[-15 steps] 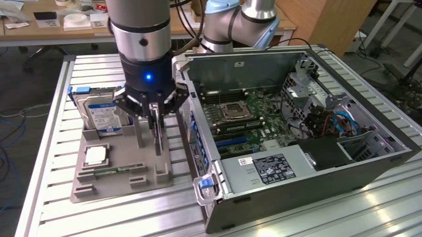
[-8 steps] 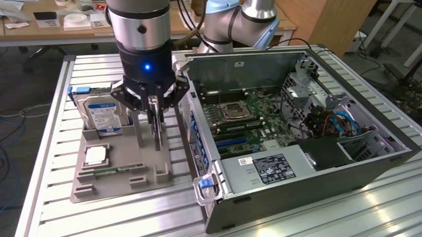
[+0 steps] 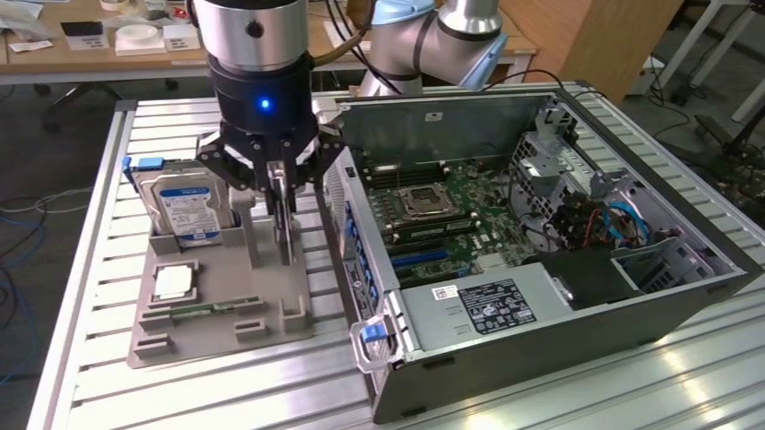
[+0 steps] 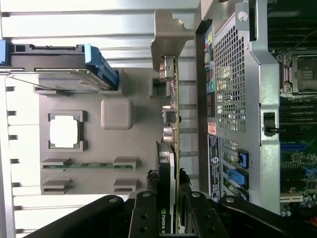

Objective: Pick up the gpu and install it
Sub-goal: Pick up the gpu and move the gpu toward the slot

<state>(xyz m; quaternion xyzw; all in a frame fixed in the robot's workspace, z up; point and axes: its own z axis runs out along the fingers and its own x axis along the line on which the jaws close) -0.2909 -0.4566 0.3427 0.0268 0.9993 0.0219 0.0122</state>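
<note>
The gpu (image 3: 285, 224) is a thin card standing on edge over the grey parts tray (image 3: 239, 278), beside the open computer case (image 3: 562, 296). My gripper (image 3: 279, 184) comes straight down on it, with black fingers on both faces of the card. In the wrist view the gpu (image 4: 171, 124) shows edge-on, green board with its silver bracket at the far end, and my gripper (image 4: 168, 191) is shut on its near end. The card's lower edge sits at the tray's upright holder; I cannot tell whether it is lifted clear.
A silver hard drive (image 3: 185, 210) with a blue-white label stands in the tray to the left of the gripper. A processor chip (image 3: 176, 283) and a memory stick (image 3: 203, 311) lie in the tray's front slots. The motherboard (image 3: 431, 210) lies exposed inside the case, with blue slots (image 3: 418, 258).
</note>
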